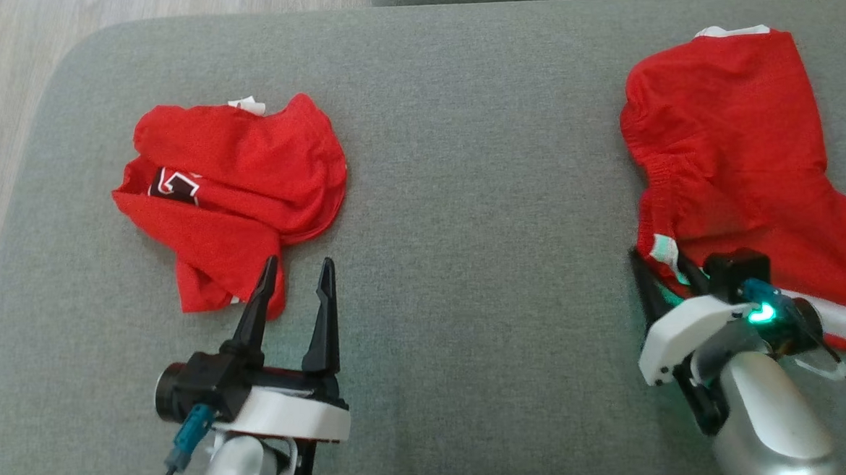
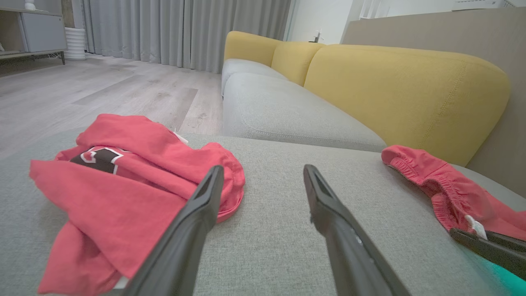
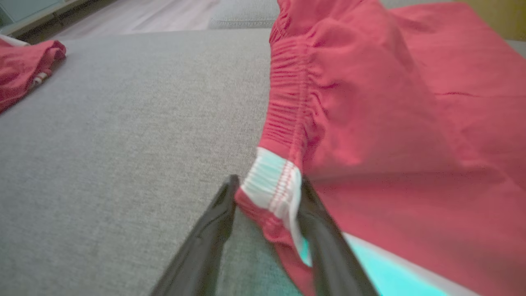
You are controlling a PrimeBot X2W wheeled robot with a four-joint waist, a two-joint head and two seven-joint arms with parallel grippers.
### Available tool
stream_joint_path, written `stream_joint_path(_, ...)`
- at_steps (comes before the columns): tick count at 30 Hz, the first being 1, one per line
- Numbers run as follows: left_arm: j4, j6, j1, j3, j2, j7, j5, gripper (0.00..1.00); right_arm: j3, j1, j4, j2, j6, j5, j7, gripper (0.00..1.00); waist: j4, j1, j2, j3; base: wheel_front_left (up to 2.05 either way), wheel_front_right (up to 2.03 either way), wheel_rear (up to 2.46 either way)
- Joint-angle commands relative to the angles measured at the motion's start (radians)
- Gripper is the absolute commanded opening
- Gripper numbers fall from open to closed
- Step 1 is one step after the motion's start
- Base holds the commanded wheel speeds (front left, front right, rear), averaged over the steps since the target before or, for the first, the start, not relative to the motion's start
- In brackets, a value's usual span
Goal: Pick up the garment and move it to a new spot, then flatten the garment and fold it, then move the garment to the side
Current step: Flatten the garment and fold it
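While the right gripper (image 3: 267, 185) sits around the white corner of the garment (image 3: 390, 102), near the right edge of the cushion (image 1: 478, 191), squeeze deep. I cannot tell if it pinches yet. The left gripper (image 1: 300, 271) is spread wide.

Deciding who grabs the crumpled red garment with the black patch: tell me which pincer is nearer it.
Left. The left pincer sits at the near edge of the crumpled red garment; the right pincer is far across the gray cushion, at the waistband of the red shorts.
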Motion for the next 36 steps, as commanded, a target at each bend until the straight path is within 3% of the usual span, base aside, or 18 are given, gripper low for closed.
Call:
stream_joint_path(1, -0.029, 0.004, -0.041, 0.023, 0.001, -0.005, -0.009, 1.0, 0.041, -0.052, -0.023, -0.004, -0.001, 0.022, -0.023, 0.0, -0.001, -0.0001, 0.0, -0.001, 0.0, 0.0, 0.0)
stream_joint_path(9, -0.029, 0.01, -0.042, 0.025, 0.001, -0.005, -0.015, 1.0, 0.226, -0.074, -0.045, -0.004, -0.001, 0.152, -0.087, 0.0, -0.02, -0.0001, 0.0, -0.018, 0.0, 0.0, 0.0)
stream_joint_path(17, -0.024, 0.007, -0.04, 0.038, 0.001, -0.005, -0.011, 1.0, 0.343, -0.069, -0.068, -0.004, -0.001, 0.223, -0.081, 0.0, -0.029, -0.0001, 0.0, -0.03, 0.0, 0.0, 0.0)
stream_joint_path(18, -0.023, 0.005, -0.039, 0.038, 0.001, -0.005, -0.009, 1.0, 0.352, -0.068, -0.07, -0.004, -0.001, 0.22, -0.086, 0.92, -0.031, -0.0001, 0.0, -0.032, 0.0, 0.0, 0.0)
stream_joint_path(19, -0.022, 0.004, -0.037, 0.04, 0.001, -0.005, -0.008, 1.0, 0.356, -0.066, -0.07, -0.004, -0.001, 0.216, -0.092, 1.0, -0.035, -0.0001, 0.0, -0.034, 0.0, 0.0, 0.0)
stream_joint_path(27, -0.013, -0.011, -0.034, 0.046, 0.001, -0.005, 0.012, 1.0, 0.267, -0.017, -0.113, -0.004, -0.001, 0.184, -0.141, 1.0, -0.098, -0.0001, 0.0, -0.057, 0.0, 0.0, 0.0)
stream_joint_path(36, 0.01, -0.029, -0.038, 0.025, 0.003, -0.005, 0.021, 1.0, -0.058, 0.187, -0.238, -0.004, -0.001, 0.036, -0.168, 1.0, -0.212, -0.0001, 0.0, -0.054, 0.0, 0.0, 0.0)
